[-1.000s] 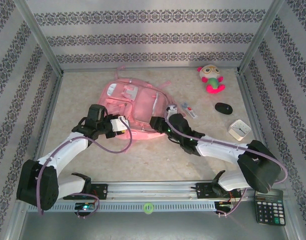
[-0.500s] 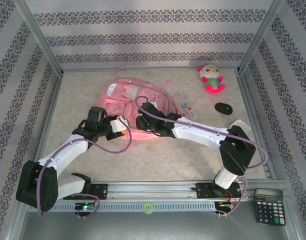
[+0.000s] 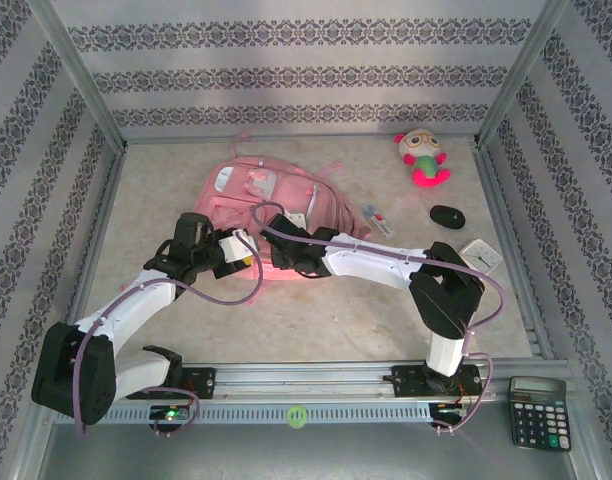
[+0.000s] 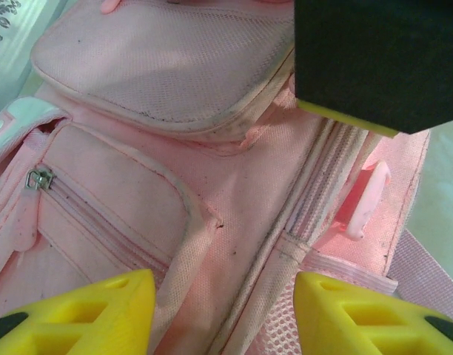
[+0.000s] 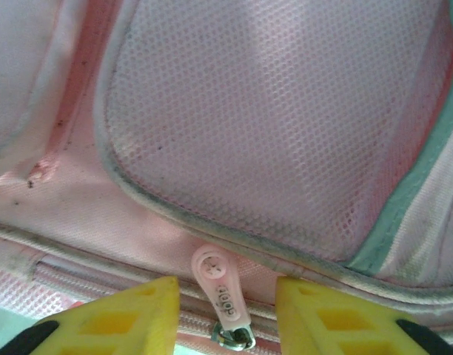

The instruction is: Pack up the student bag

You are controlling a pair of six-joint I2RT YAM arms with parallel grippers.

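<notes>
Looking down, you find the student bag (image 3: 248, 192) lying flat on the surface (image 3: 316, 315), left of centre and toward the far wall. Its far edge sits near that wall.

- Open room: bare surface all along the near side of the bag and down the left.
- Left arm (image 3: 136, 297) and right arm (image 3: 378, 263) converge on the bag's near edge, their jaws just beside each other.
- Left jaws: released. The yellow pads (image 4: 101, 314) are spread over a seam beside a front pocket and hold nothing.
- A black block with a yellow edge (image 4: 374, 59) crowds the seam from the far right.
- Right jaws: released. The pads (image 5: 112, 325) stand either side of a pink zip pull (image 5: 220, 290), with a gap on each side.
- The right side is busier: a small flat item (image 3: 378, 221) near the bag, a black mouse (image 3: 447, 216), a white clock (image 3: 479, 255), and a plush toy (image 3: 422, 157) in the far right corner.
- A calculator (image 3: 538, 411) lies near right, past the metal rail (image 3: 316, 381).
- The surface is beige and marbled, with patterned walls (image 3: 286, 75) on three sides.
</notes>
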